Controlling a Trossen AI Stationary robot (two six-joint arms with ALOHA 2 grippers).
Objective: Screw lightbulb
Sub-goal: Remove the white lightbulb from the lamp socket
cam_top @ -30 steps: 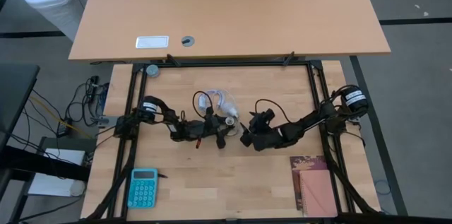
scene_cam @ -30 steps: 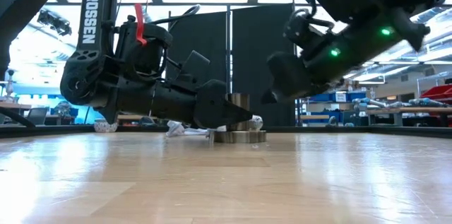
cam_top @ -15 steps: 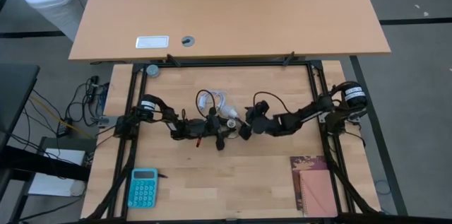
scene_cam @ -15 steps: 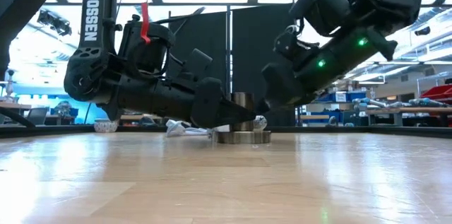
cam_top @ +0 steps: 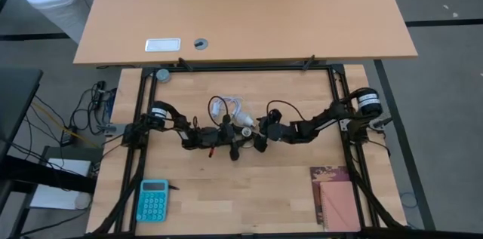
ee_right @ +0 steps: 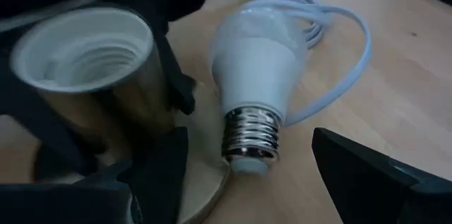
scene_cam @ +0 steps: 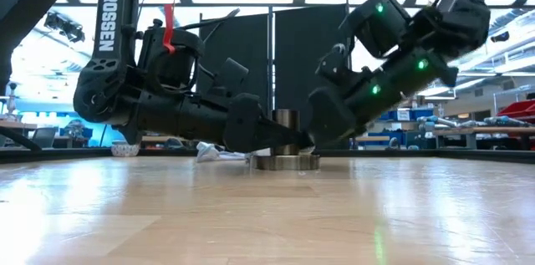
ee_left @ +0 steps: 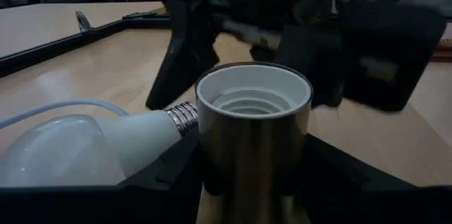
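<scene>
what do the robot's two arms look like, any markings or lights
Both arms are matte black with chunky rounded joints. The left arm carries white TROSSEN lettering and a red tag; the right arm shows small green lights. Thin black cables loop along each.

You have two matte black jointed arms. The left arm (scene_cam: pixel 125 73) carries white "TROSSEN" lettering down its upright link and a red tag near the wrist. The right arm (scene_cam: pixel 410 48) shows small green lights along its housing. Each base joint wears a round white-labelled cap (cam_top: pixel 370 101), and thin black cables loop along both arms.
</scene>
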